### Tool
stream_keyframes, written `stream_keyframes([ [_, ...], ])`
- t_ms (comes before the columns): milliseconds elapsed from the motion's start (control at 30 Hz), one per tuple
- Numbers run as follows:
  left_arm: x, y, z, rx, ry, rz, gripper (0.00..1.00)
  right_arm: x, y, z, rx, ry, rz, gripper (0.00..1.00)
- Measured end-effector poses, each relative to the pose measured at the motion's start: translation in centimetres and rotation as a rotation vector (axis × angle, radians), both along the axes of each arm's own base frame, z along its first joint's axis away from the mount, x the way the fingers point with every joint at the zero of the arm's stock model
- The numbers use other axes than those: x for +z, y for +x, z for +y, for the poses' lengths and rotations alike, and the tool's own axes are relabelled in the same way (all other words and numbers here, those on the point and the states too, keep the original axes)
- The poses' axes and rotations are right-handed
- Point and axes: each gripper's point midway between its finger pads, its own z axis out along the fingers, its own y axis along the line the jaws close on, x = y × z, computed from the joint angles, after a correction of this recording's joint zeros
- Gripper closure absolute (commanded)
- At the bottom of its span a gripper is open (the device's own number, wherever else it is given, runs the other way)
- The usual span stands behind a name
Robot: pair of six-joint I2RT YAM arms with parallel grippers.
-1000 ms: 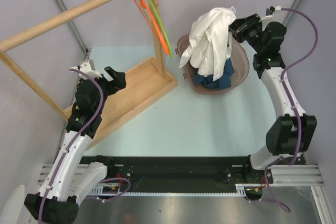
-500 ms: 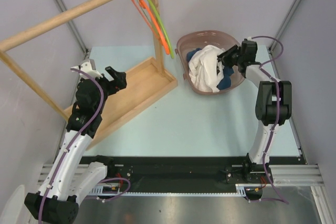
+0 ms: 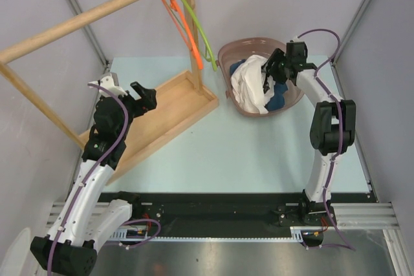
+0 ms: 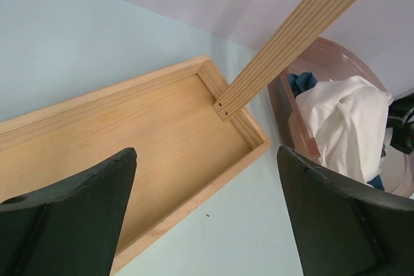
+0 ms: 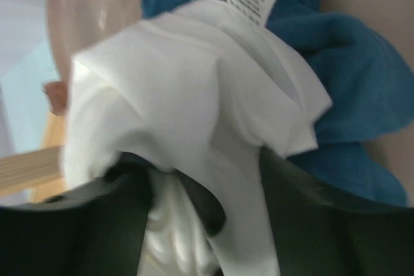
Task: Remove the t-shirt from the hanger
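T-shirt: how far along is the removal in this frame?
Done: the white t-shirt lies in the basket, and the hangers on the rail are bare. In hand: the right gripper sits low in the basket, jaws parted, cloth between them. Remaining: pull that arm clear. The left gripper is open, idle.

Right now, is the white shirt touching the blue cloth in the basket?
Touching. The right wrist view shows the white shirt lying crumpled directly on the blue cloth, with no gap.

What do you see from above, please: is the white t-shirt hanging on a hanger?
No, the white t-shirt lies in the basket, and the orange hanger and green hanger on the rail hang bare.
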Motion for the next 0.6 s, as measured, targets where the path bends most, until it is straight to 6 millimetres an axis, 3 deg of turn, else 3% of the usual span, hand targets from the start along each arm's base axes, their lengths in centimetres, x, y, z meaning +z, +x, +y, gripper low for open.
stream_keyframes([
  [33,0.0,0.0,0.0,-0.001,0.000,0.000,0.06,0.0,-0.5,-0.1,-0.002,-0.025,0.016,0.18],
  [67,0.0,0.0,0.0,-0.002,-0.001,-0.001,0.06,0.0,-1.0,-0.3,-0.006,-0.047,0.030,0.05],
  [233,-0.1,0.1,-0.1,-0.005,0.000,0.004,0.06,2.2,-3.7,-2.9,-0.076,-0.170,0.063,0.04],
  [433,-0.2,0.1,-0.1,-0.006,0.000,0.005,0.05,8.6,-7.6,-6.3,-0.193,-0.309,-0.003,0.04],
  [533,-0.2,0.1,-0.1,-0.006,0.000,0.005,0.06,10.8,-9.6,-6.2,-0.214,-0.395,-0.041,0.03],
  [600,-0.2,0.1,-0.1,-0.006,0.000,0.006,0.05,11.5,-10.7,-4.9,-0.202,-0.456,-0.052,0.03],
])
